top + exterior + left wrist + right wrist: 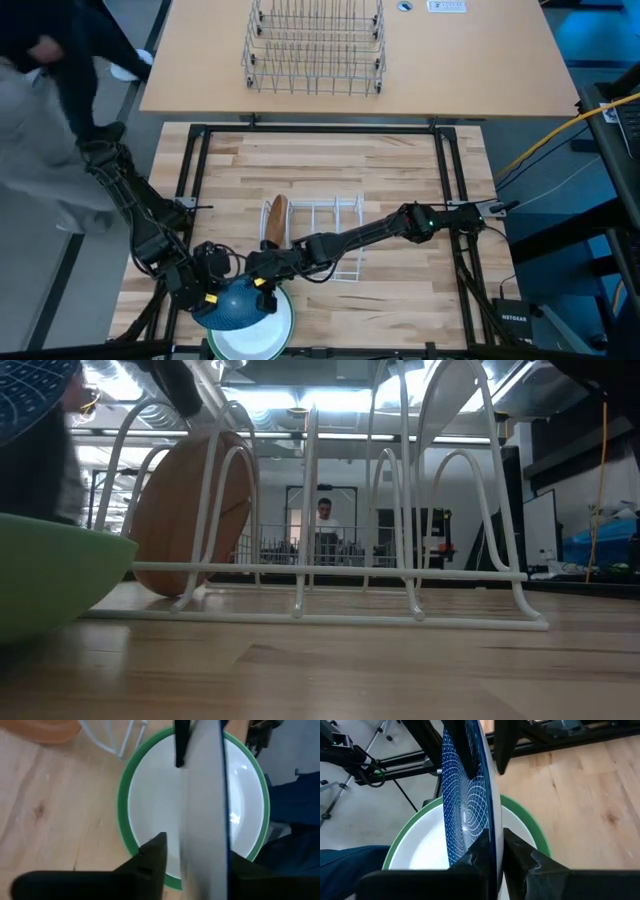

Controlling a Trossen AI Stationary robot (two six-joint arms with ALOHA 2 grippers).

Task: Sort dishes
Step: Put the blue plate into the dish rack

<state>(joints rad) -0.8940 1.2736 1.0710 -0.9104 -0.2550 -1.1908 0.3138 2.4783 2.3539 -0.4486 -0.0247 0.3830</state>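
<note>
A dark blue plate (235, 308) with a white line pattern (465, 805) stands on edge in the air near the table's front left. My left gripper (200, 850) is closing on its rim and my right gripper (495, 840) is shut on it, at opposite sides. Below it a white plate (155, 795) lies inside a green plate (122, 805) on the table. A tan-brown plate (190, 510) stands on edge in the left slot of the white wire rack (310, 570). My left gripper has the blue plate's rim (205, 845) between its two fingers, one to each side. It comes slanting down from the table's left. The plate stands on edge, clear of the white plate. My right gripper pinches the opposite rim (492, 827) between its two fingers, one on the patterned face and one on the back. It comes slanting down from the table's right. The plate is upright in the hold.
A larger grey wire basket (315, 45) stands on the far table. The rack's other slots (335, 225) are unfilled. Bare wood lies right of the rack (420, 270). A person (40, 90) stands beyond the table's left edge.
</note>
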